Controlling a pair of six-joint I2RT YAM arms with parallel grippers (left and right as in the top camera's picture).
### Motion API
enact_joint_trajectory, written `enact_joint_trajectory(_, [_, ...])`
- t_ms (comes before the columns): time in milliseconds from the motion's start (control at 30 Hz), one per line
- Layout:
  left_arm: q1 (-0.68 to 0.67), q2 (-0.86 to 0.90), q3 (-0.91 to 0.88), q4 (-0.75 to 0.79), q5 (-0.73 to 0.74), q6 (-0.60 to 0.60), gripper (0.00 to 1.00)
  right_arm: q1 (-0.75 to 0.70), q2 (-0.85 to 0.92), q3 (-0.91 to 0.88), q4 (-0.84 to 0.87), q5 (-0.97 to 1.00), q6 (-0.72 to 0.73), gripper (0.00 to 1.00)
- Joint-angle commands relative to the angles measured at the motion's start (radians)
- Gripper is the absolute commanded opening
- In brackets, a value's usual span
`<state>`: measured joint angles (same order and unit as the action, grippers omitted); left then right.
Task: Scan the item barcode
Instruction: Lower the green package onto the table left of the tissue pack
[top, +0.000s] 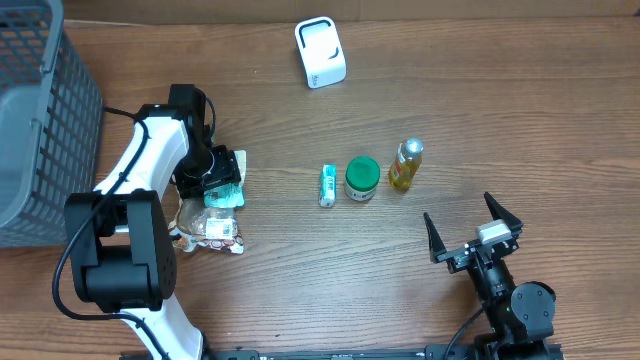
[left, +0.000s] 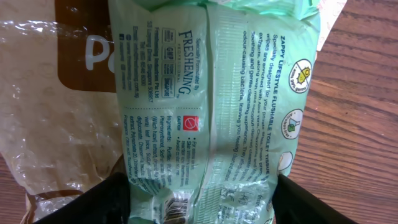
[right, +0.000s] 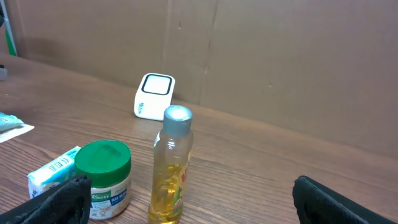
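my left gripper (top: 215, 175) sits low over a pale green packet of wipes (left: 205, 106), which is the thing to be scanned. in my left wrist view the packet runs lengthwise out from between my two black fingers (left: 81, 208) and its edges meet both of them. i cannot tell whether i am squeezing it or only bracketing it. its printed back faces my camera, and a barcode (left: 177, 208) shows at the near end, close to my fingers. the packet lies partly on a crinkled clear bag with a brown label (left: 56, 124), and both rest on the wooden worktop (top: 300, 280) on the left side.

behind and to the left of that arm stands a grey mesh basket (top: 40, 120).

my right gripper (top: 456, 206) is spread wide with nothing between its fingers, well above the worktop at the near right. ahead of it in a short row stand a bottle of yellow liquid with a silver cap (top: 406, 165), a jar with a green lid (top: 362, 178) and a small white and green box lying flat (top: 327, 185). the three are close together but apart.

a small white scanner (top: 320, 52) stands at the far edge of the worktop, well apart from the packet and from both grippers.
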<state>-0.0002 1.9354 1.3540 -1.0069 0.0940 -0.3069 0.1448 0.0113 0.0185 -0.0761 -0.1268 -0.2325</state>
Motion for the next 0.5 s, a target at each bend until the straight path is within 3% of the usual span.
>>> enact_joint_trajectory(0, [-0.010, -0.011, -0.010, -0.003, 0.012, 0.011, 0.68, 0.002, -0.008, -0.011, 0.003, -0.002, -0.001, 1.00])
enact_joint_trajectory(367, [-0.014, -0.011, -0.010, -0.012, 0.011, 0.012, 0.57, 0.002, -0.008, -0.011, 0.003, -0.002, -0.001, 1.00])
enact_joint_trajectory(467, [-0.018, -0.011, -0.010, -0.010, 0.011, 0.012, 0.47, 0.002, -0.008, -0.011, 0.003, -0.002, -0.001, 1.00])
